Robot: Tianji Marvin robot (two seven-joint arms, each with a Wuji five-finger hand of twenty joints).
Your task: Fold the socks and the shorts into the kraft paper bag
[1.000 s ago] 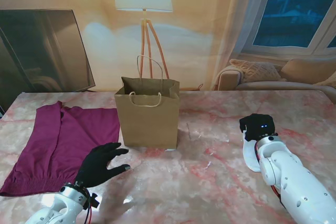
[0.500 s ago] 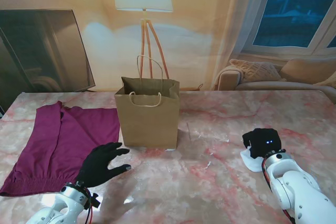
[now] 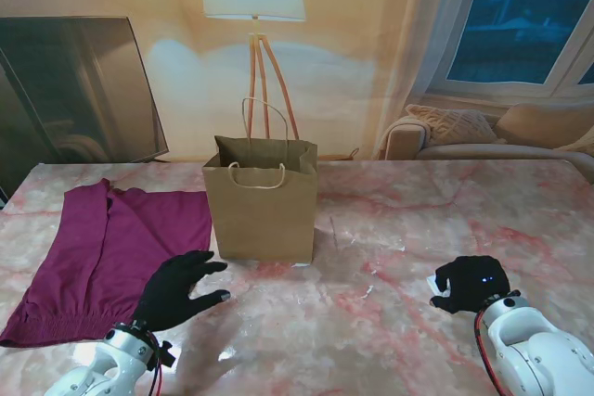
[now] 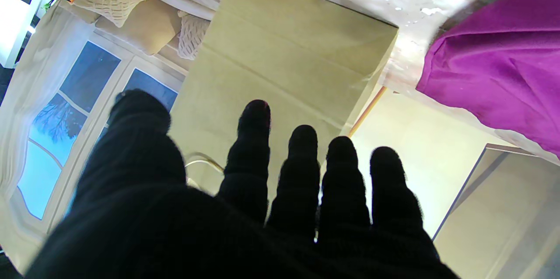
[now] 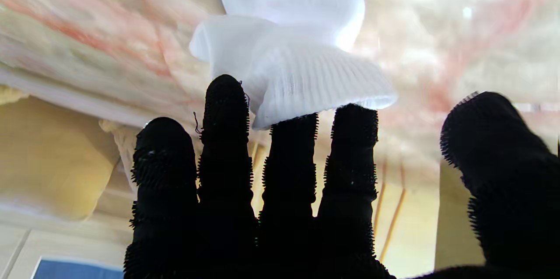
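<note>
— Black glove first: what is the right hand doing?
— It sits low at the near right of the pink marbled tabletop, palm down. In the right wrist view its fingers are spread, the thumb well apart from them, and a white sock lies bunched on the marble at the fingertips. The ribbed cuff meets the tips of the middle fingers, but nothing is pinched; the hand is part shut.
— Can the sock be seen from the stand?
— Only a white sliver at the hand's left edge; the rest is hidden under the glove.
— And the left hand?
— Near left, also gloved in black, fingers splayed and holding nothing. It hovers over the tabletop at the near right corner of the magenta shorts; it does not touch them. The left wrist view shows its fingers parted, aimed toward the bag.
— Where do the shorts lie?
— Spread flat on the left side, reaching from the near edge back toward the bag.
— The bag?
— The kraft paper bag stands upright at mid-table, mouth open, rope handles up, just right of the shorts.
— Beyond the tabletop?
— A floor lamp on a wooden tripod behind the bag.
</note>
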